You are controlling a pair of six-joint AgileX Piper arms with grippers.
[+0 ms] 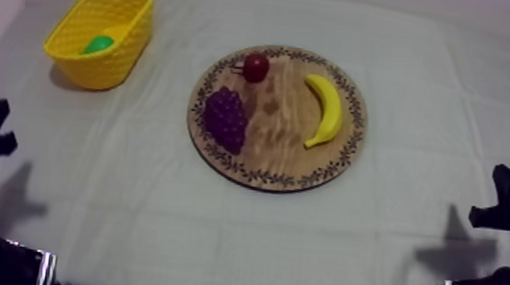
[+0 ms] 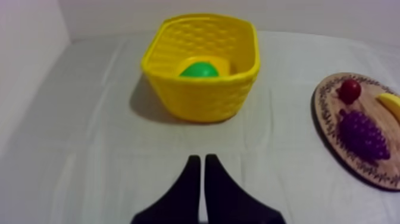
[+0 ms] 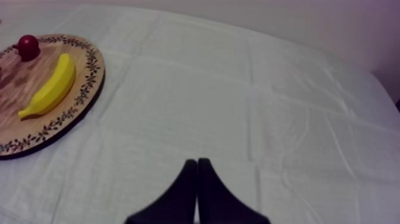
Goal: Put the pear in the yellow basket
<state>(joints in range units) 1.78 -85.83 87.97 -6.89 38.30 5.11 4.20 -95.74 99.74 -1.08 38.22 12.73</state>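
Pear (image 2: 199, 70) lying inside the yellow basket (image 2: 202, 101), straight ahead of the left gripper (image 2: 201, 159) and well apart from it; that gripper's fingers lie together on nothing. Wooden board (image 2: 324, 110), ahead to its right, carries grapes (image 2: 363, 134), a small red fruit (image 2: 350, 90) and a banana (image 2: 390, 102). Right gripper (image 3: 196, 162), fingers likewise together, has the board ahead to its left. Judged: placing looks complete; best practice is both arms low, clear of the basket, no new grasp.

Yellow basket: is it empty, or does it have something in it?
Not empty. The green pear lies inside the yellow basket, its lower part hidden behind the near wall.
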